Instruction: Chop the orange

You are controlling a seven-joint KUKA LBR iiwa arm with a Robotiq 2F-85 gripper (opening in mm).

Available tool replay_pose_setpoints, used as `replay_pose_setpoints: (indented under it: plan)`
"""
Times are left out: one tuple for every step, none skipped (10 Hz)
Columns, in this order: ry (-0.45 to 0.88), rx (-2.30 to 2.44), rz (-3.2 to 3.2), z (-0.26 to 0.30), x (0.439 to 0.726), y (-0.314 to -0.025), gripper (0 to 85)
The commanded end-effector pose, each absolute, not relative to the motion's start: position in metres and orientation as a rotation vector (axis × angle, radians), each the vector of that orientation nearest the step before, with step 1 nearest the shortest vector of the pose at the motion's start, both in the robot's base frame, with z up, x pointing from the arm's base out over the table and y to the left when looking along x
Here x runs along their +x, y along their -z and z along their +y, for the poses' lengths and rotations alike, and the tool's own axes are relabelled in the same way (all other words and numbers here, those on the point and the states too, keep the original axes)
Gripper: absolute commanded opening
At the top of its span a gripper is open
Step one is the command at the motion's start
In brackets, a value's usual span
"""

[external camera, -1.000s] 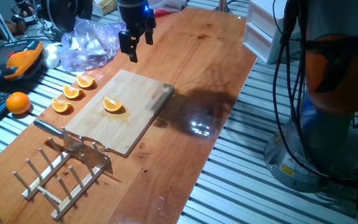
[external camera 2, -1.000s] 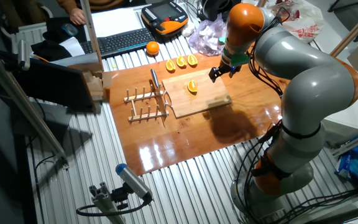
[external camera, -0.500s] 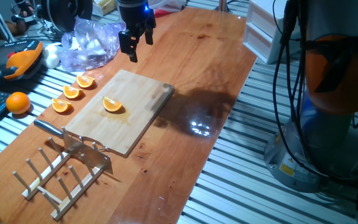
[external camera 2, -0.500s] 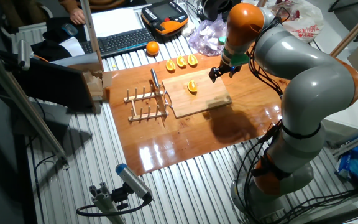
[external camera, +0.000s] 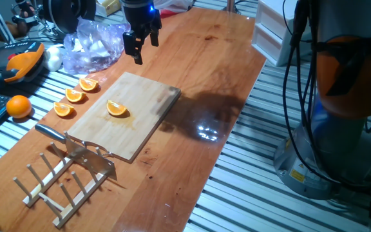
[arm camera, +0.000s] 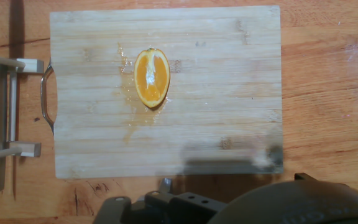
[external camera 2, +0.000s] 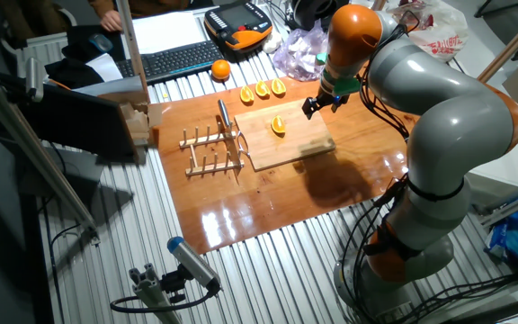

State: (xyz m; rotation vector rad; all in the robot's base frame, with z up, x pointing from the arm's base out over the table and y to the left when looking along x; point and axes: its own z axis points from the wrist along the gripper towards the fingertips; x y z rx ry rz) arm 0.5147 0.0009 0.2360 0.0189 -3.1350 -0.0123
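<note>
The orange [external camera: 116, 108], a small wedge lying flesh up, rests near the middle of the wooden board [external camera: 148, 120]. In the hand view the orange [arm camera: 151, 77] lies left of centre on the board [arm camera: 229, 93], with juice stains around it. My gripper [external camera: 140, 46] hangs above the table past the board's far corner, well clear of the wedge. Its fingers stand apart with nothing between them. From the other fixed view the gripper [external camera 2: 317, 105] sits to the right of the orange [external camera 2: 279, 125]. Only the hand's dark body shows along the bottom of the hand view.
A knife [external camera: 51, 133] lies at the board's near end, its blade against a wooden dish rack [external camera: 57, 183]. Three more wedges [external camera: 75, 95] lie on the table left of the board. A whole orange [external camera: 19, 106] and a plastic bag [external camera: 95, 45] sit beyond them.
</note>
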Motion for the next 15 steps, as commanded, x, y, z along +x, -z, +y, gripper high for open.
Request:
replay_pose_setpoints:
  plan:
    - [0.05, 0.532, -2.814, 0.0007, 0.5151, -0.236, 0.0]
    - [0.052, 0.545, -2.812, 0.0007, 0.515, -0.2359, 0.0]
    - [0.051, 0.554, -2.811, 0.0008, 0.5149, -0.2359, 0.0]
    - [0.05, 0.542, -2.817, 0.0007, 0.5148, -0.2358, 0.0]
    - [0.05, 0.54, -2.817, 0.0007, 0.5148, -0.2358, 0.0]
    - [0.05, 0.54, -2.817, 0.0007, 0.5148, -0.2358, 0.0]
    - [0.05, 0.542, -2.817, 0.0007, 0.5148, -0.2358, 0.0]
    - [0.05, 0.54, -2.817, 0.0007, 0.5148, -0.2358, 0.0]
    - [0.05, 0.54, -2.817, 0.0007, 0.5149, -0.2358, 0.0]
    - [0.051, 0.549, -2.816, 0.0008, 0.5147, -0.2358, 0.0]
    - [0.052, 0.543, -2.82, 0.0007, 0.5147, -0.2357, 0.0]
    - [0.051, 0.529, -2.828, 0.0005, 0.5146, -0.2357, 0.0]
    - [0.051, 0.521, -2.831, 0.0005, 0.5145, -0.2357, 0.0]
    - [0.054, 0.523, -2.84, 0.0004, 0.5141, -0.2354, 0.0]
    - [0.054, 0.498, -2.854, 0.0003, 0.514, -0.2354, 0.0]
